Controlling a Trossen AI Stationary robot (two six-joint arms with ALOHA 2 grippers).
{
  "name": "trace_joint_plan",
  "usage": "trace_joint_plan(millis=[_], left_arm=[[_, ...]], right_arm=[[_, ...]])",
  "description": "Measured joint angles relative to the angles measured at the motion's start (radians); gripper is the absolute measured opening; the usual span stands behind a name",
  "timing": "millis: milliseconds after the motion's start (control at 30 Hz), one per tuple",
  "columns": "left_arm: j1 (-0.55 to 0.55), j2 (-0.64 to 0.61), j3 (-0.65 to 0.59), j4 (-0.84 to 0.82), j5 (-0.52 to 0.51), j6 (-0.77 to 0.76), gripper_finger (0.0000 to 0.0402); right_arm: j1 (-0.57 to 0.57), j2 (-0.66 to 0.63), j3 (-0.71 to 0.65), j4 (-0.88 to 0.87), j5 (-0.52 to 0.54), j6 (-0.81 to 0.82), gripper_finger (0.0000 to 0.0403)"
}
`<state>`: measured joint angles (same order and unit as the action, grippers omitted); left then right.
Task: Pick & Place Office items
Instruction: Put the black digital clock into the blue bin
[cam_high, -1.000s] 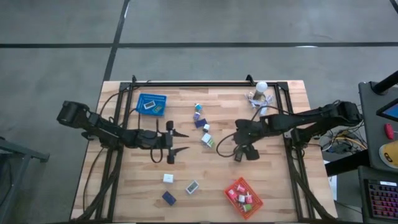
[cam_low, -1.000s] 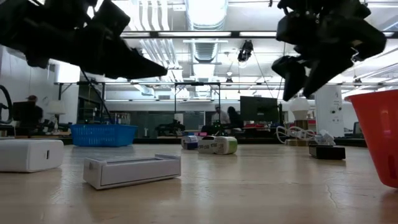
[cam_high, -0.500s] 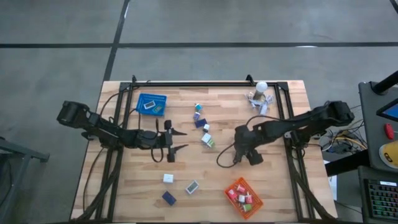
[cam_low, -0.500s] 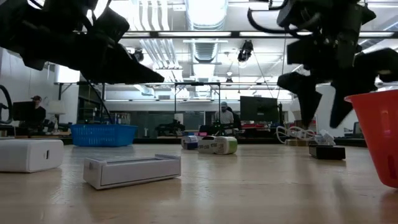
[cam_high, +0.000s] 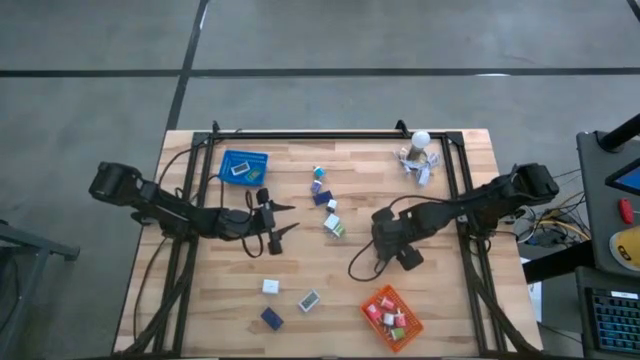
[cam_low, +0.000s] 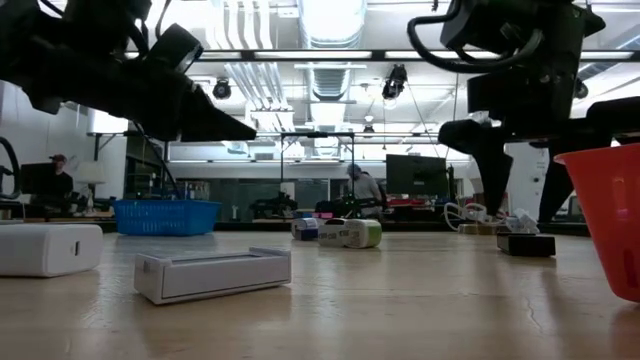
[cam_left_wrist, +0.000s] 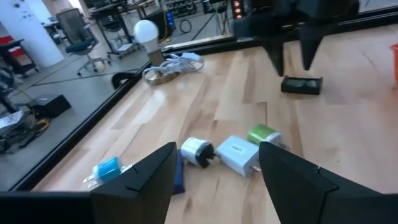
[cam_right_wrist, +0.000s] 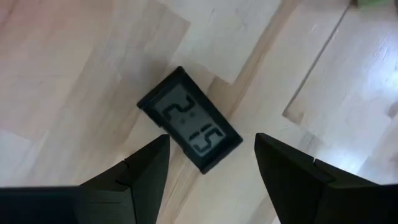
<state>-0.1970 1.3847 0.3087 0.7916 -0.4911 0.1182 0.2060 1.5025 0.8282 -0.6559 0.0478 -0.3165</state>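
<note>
- Your right hand (cam_right_wrist: 210, 163) hangs open, pointing down over a small dark clock (cam_right_wrist: 189, 119) that lies flat on the surface (cam_high: 440, 310), display up. Nothing is held.
- Risk, as I judge it: the clock sits skewed to the finger line, so closing now could catch a corner and spin it away. Square the wrist first.
- Risk: it's thin and flat. If you stop short, the fingers close over the top; if you drive deep, the tips hit wood.
- In the high view the clock (cam_high: 411, 258) is hidden beneath that hand (cam_high: 385, 243), so placing there is rough.
- Your left hand (cam_left_wrist: 214, 171) is open too, empty, held above the surface left of centre (cam_high: 275, 228), facing the middle cluster.
- Cluster ahead of it: white plug (cam_left_wrist: 198, 151), white box (cam_left_wrist: 238, 154), green roll (cam_left_wrist: 264, 134), blue piece (cam_left_wrist: 107, 169), all close together. Risk: going for one knocks its neighbour.
- Orange basket (cam_high: 391, 317) sits near right, already holding several items; it is the closest drop for the clock, with open wood between.
- Blue basket (cam_high: 244, 167) sits far left with one item inside.
- Loose items near left: white block (cam_high: 270, 287), flat white box (cam_high: 309, 300), dark blue block (cam_high: 271, 318).
- White light bulb with a white cord is far right, clear of both arms.
- Only the left hand points toward the centre; reaching for the cluster together risks a clash.
</note>
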Motion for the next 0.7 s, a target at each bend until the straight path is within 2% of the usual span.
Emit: trace_joint_plan(millis=[500,600,700], left_arm=[[0.000,-0.203,-0.122,-0.003,-0.007,-0.029,0.0232],[0.000,-0.241,-0.140,-0.003,-0.007,-0.030,0.0232],[0.000,-0.269,-0.152,-0.006,-0.007,-0.024,0.0232]], right_arm=[[0.012,0.001,0.001,-0.021,0.018,-0.081,0.0231],[0.013,0.001,0.003,-0.023,0.065,-0.080,0.0240],[0.015,0.001,0.017,-0.022,0.155,-0.061,0.0256]])
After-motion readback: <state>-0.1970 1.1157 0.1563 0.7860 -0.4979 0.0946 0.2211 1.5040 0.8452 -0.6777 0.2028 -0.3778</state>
